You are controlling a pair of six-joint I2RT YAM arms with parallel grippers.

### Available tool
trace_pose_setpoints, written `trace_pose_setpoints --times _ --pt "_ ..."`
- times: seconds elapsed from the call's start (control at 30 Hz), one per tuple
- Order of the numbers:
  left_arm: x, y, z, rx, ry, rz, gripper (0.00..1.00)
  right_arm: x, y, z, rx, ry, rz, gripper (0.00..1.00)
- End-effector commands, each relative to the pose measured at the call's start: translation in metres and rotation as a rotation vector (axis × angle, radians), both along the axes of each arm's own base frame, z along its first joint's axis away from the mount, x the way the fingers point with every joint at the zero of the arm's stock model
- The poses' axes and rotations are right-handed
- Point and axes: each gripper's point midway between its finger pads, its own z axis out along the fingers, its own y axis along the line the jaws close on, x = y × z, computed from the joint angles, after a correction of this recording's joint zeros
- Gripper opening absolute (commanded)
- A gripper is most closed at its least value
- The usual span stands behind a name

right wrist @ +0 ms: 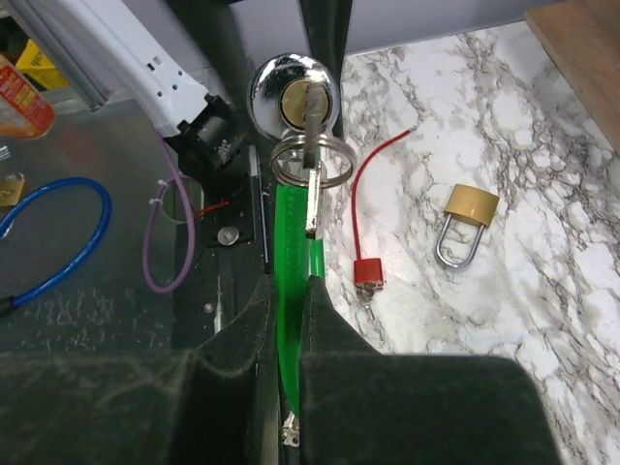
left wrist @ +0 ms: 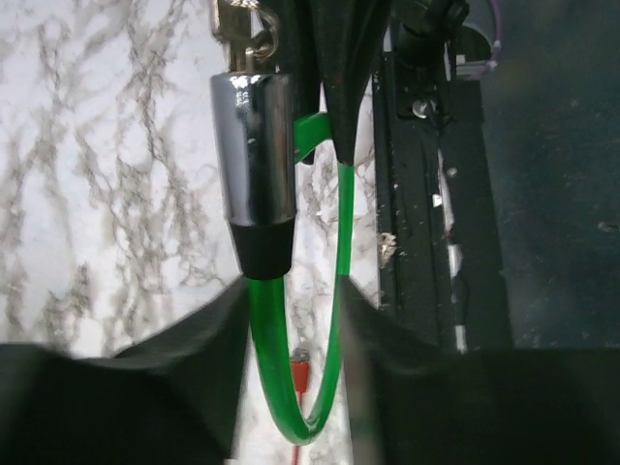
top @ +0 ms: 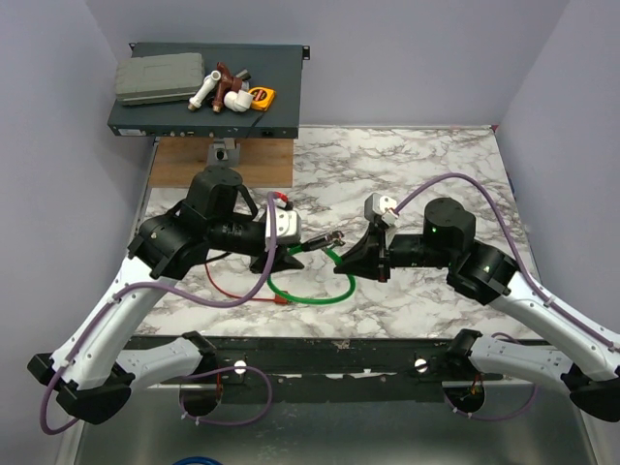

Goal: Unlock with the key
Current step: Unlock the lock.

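A green cable lock hangs between my two grippers. Its chrome cylinder [left wrist: 254, 145] points toward the right gripper. The key [right wrist: 308, 105] sits in the cylinder's round face, with a key ring [right wrist: 312, 160] and a second key dangling from it. My right gripper [right wrist: 288, 291] is shut on the green cable [right wrist: 291, 242] just below the cylinder. The fingers of my left gripper [left wrist: 294, 291] stand apart around the cable loop [left wrist: 291, 407], with both strands against their inner faces. Whether they squeeze it does not show. From above, the key [top: 334, 238] lies between the left gripper [top: 281, 254] and the right gripper [top: 351, 260].
A brass padlock [right wrist: 467, 218] and a small red lock [right wrist: 368, 271] on a red cable lie on the marble top. A blue cable [right wrist: 58, 232] lies off the table's near edge. A dark shelf [top: 281, 116] with pipe parts stands at the back left, above a wooden board [top: 262, 160].
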Motion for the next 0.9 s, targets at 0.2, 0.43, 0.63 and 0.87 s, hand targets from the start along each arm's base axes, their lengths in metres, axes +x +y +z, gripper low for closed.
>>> trace_pose_setpoints --times 0.2,0.43,0.63,0.87 --pt "0.021 0.004 0.01 -0.003 -0.075 0.111 0.0 -0.005 0.009 0.04 0.096 0.007 0.036 0.26" --pt "0.02 0.034 0.011 0.142 -0.084 0.2 0.0 0.006 -0.003 0.061 0.02 0.017 -0.064 0.4" --pt "0.011 0.057 -0.005 0.287 0.007 0.25 0.0 0.007 -0.007 0.089 0.083 -0.042 -0.083 0.34" --pt "-0.003 0.076 -0.025 0.384 0.049 0.255 0.0 0.006 0.002 0.096 0.115 -0.057 -0.041 0.28"
